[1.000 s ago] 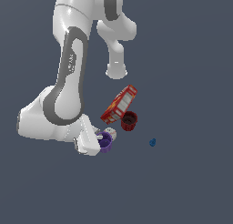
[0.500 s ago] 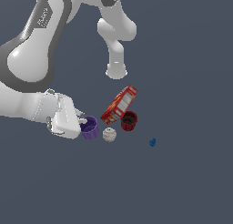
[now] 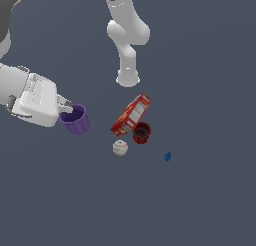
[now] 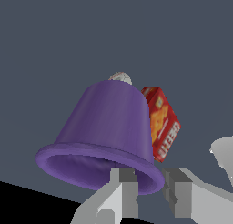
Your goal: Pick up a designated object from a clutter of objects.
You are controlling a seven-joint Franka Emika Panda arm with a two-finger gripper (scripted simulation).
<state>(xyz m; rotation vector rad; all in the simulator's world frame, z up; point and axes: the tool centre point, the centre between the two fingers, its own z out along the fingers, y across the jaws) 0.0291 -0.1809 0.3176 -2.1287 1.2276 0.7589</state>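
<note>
carrying the purple cup [image 3: 76, 119] clear of the clutter, the gripper [image 3: 66, 106] is pinching the cup's rim between its fingers [image 4: 123, 189], one inside the mouth and one outside. the jaws are standing narrow, closed onto the thin wall. half a second ago the cup was sitting just beside the white ball [image 3: 120, 148]; a second ago it was down among the pile under the hand. now it is hanging well apart from the ball, off toward the exterior view's left and higher in that view, tilted with its mouth toward the hand. the red printed box [image 3: 131, 114], the dark red cup [image 3: 141, 133] and the tiny blue piece [image 3: 167, 156] are lying where they were. judging from this, the pick looks essentially done: the right cup is up and nothing else came with it. the rim grip is slight, so a slip is the remaining risk.
</note>
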